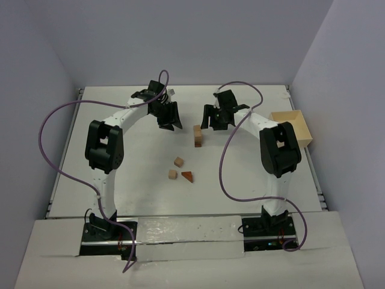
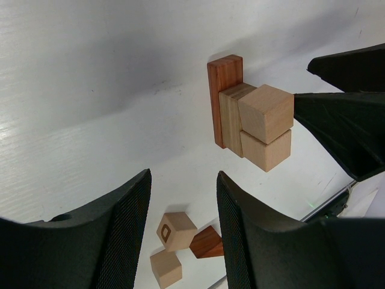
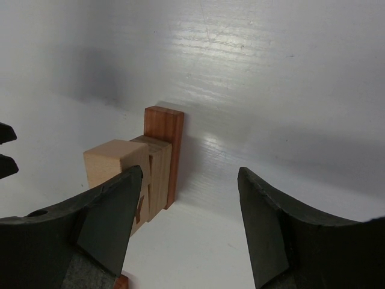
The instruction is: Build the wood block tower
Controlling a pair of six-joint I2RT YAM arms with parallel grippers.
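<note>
- A loose cube point(image 2: 176, 230) beside the wedge point(image 2: 207, 244) carried one dark stamped letter, seemingly a "D", tilted.
- A stacked cube point(image 3: 146, 203) showed a dark mark, mostly hidden and unreadable.

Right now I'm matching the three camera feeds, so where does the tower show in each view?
Top external: the tower stands mid-table, between the left hand and the right hand.
Left wrist: upper right of centre, with the right hand just to its right.
Right wrist: left of centre, partly hidden behind one finger.
Shared landmark: the right hand, beside the tower in all three views.
</note>
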